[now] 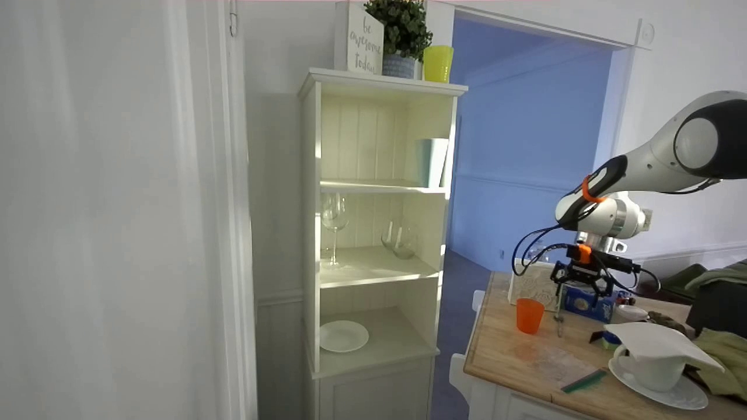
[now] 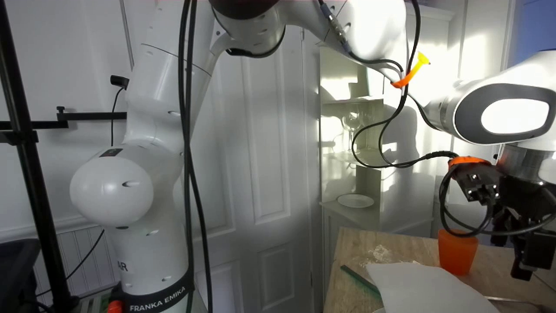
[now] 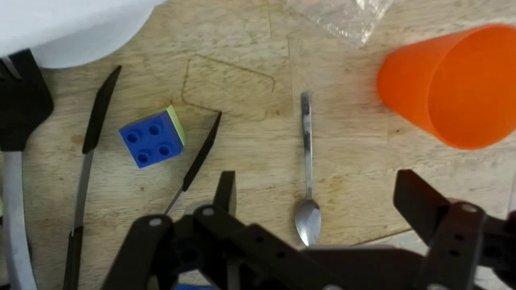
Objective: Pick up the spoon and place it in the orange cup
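Note:
A silver spoon (image 3: pixel 307 161) lies on the wooden table in the wrist view, its bowl toward my gripper and its handle pointing away. It also shows as a thin strip in an exterior view (image 1: pixel 559 324). The orange cup (image 3: pixel 415 80) stands upright to the right of the spoon in the wrist view, its mouth open. It also shows in both exterior views (image 1: pixel 529 315) (image 2: pixel 457 252). My gripper (image 3: pixel 317 177) is open and empty, above the table with its fingers on either side of the spoon's bowl, not touching it. It also shows in an exterior view (image 1: pixel 576 289).
Left of the spoon lie a blue block (image 3: pixel 152 139), black-tipped knives (image 3: pixel 100 108) and a black utensil (image 3: pixel 22 100). A white cup (image 1: pixel 656 373) with a white cover stands on a saucer. A clear bag (image 1: pixel 563 367) lies in front. A blue box (image 1: pixel 583 303) stands behind.

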Controlling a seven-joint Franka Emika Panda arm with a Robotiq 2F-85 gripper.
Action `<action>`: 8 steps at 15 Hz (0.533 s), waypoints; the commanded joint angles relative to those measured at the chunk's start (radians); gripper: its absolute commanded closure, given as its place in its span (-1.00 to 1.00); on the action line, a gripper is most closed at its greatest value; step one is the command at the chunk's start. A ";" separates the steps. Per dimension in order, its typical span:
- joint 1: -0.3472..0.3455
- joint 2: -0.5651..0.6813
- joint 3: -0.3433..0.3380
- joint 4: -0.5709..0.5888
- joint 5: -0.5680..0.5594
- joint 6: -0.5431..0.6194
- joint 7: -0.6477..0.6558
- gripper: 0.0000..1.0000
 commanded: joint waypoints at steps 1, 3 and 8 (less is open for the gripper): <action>-0.002 0.021 0.013 -0.044 0.014 0.156 0.029 -1.00; 0.007 0.037 0.015 -0.074 0.010 0.235 0.053 -1.00; 0.021 0.083 0.028 -0.114 0.003 0.335 0.080 -1.00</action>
